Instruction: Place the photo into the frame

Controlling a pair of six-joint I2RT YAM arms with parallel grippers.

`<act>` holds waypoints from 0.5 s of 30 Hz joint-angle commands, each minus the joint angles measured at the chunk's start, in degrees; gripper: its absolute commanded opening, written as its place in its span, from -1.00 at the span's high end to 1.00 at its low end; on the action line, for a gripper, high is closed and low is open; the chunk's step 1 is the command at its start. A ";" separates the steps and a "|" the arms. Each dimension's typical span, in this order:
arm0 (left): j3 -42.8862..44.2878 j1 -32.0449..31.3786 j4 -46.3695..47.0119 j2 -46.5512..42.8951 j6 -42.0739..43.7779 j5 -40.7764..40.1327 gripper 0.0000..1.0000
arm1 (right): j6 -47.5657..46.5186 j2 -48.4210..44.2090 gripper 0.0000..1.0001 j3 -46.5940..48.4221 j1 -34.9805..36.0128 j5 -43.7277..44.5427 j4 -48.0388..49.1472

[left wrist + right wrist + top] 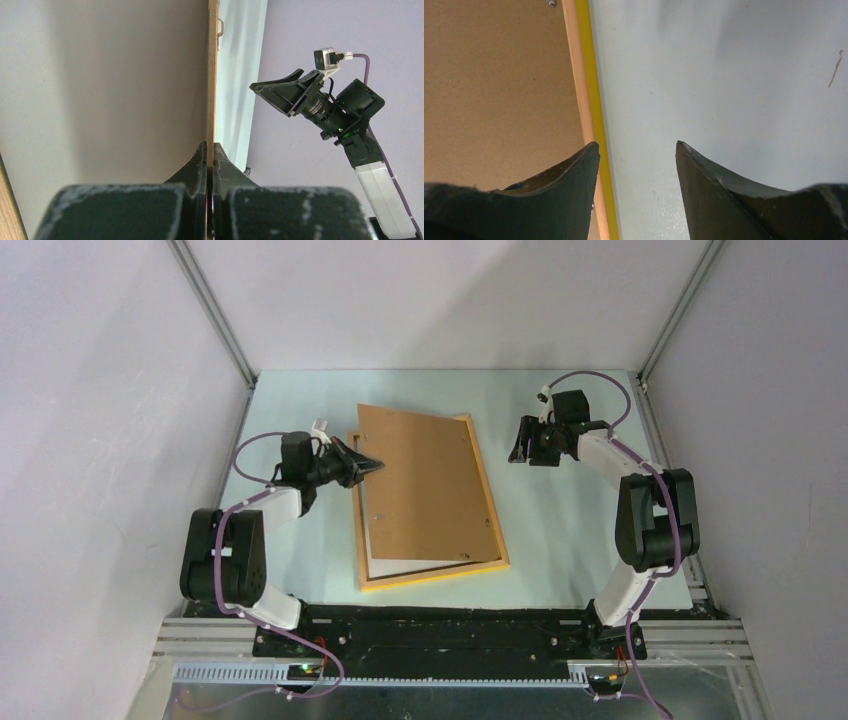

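Brown backing board (425, 480) lies askew over frame (440, 576), picture centre. Left claw (372, 466) pinches board's left edge. Pale sheet beneath, lower centre: probably photo (400, 566), face down in frame. Right claw (522, 452) spread, empty, upper right. Step in hand, by judgement: closing up. Next: square board, lower into frame.
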 commanded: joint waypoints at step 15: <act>1.12 -0.51 -1.11 -0.05 3.65 -1.64 0.10 | -1.06 -1.50 -0.23 -0.21 -0.10 -0.72 1.16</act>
